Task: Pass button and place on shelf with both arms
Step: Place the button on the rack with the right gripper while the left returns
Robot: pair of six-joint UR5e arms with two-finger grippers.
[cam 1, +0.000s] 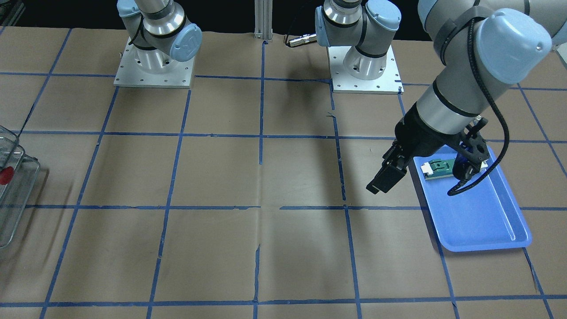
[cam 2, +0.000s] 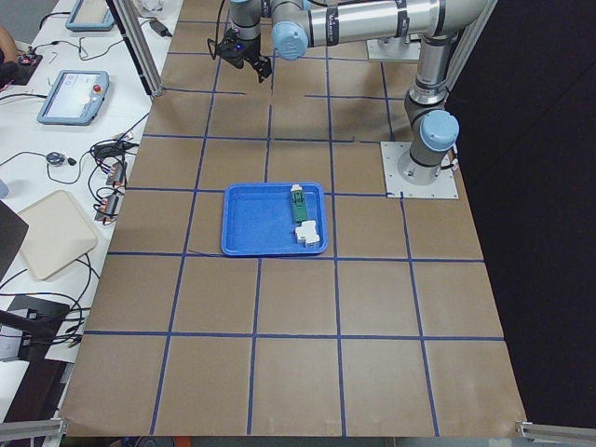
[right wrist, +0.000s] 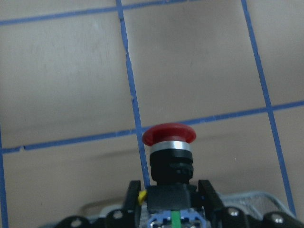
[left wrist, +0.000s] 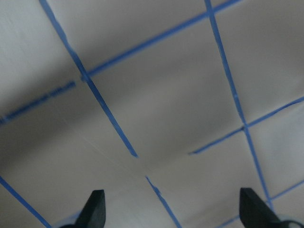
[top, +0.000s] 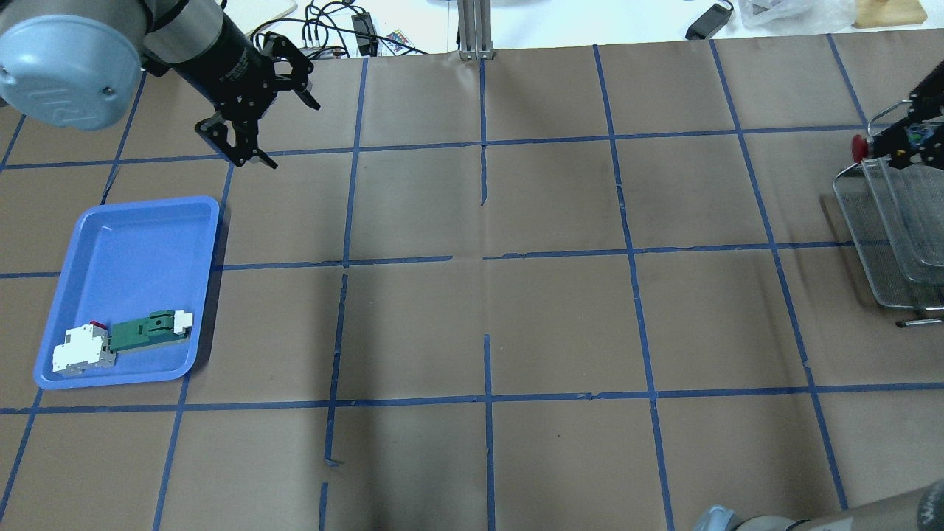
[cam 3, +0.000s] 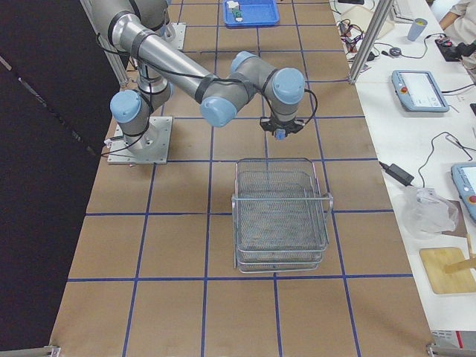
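You can see the right jaws clamped on the black body of the small red-capped push-button (right wrist: 168,152), its long axis running straight out ahead of them, cap leading, the silvery wire-mesh shelf (cam 3: 281,216) just beneath, while the left jaws hang wide open, empty, above the brown-papered table (top: 472,324).

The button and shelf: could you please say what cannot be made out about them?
Button: rear largely hidden by the jaws of the right gripper, right wrist view; too small in exterior right view.
Shelf: cut off by the right edge, overhead view; by the left edge, front-facing view.
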